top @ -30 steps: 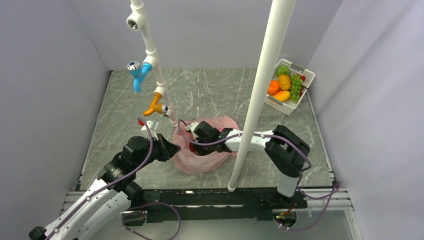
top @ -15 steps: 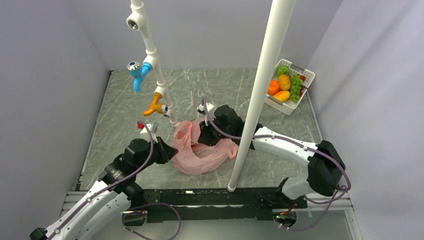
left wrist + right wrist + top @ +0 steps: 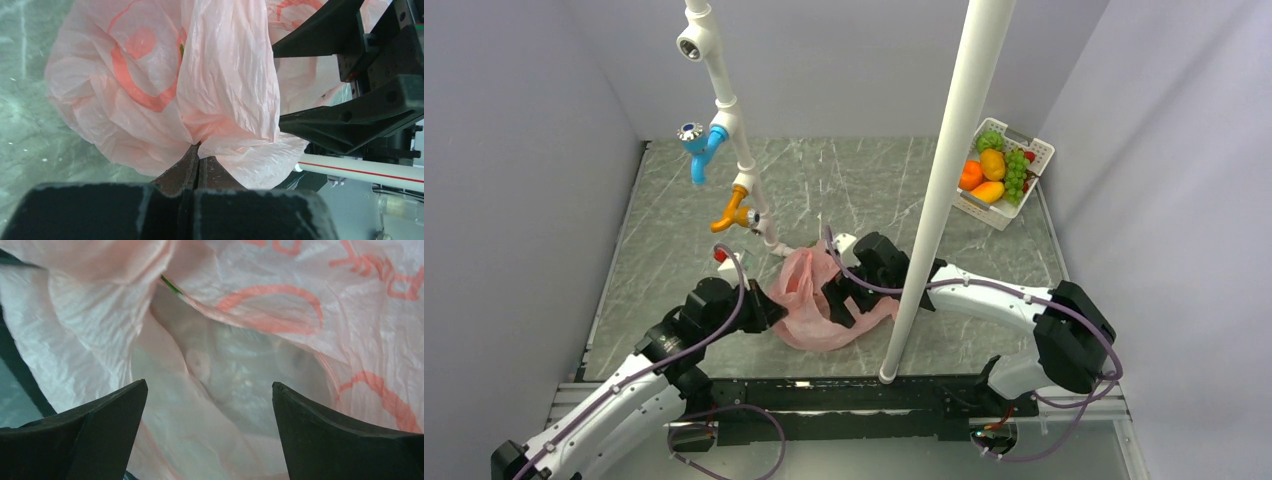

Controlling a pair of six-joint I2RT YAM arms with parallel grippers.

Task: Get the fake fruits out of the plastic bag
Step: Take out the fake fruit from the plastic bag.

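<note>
L gripper [image 3: 198,151] pinched tight on pink bag [image 3: 225,80] film; R gripper [image 3: 210,387] spread wide against bag (nothing gripped).

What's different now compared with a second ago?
The right arm swung its elbow out to the right, and the right fingers now stand wide open over the bag, which got bunched up taller. The left fingers still pinch its edge; the fruit basket hasn't moved.

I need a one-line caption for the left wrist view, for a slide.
The left gripper pinches a fold of the pink plastic bag while the open right gripper points at it.
</note>
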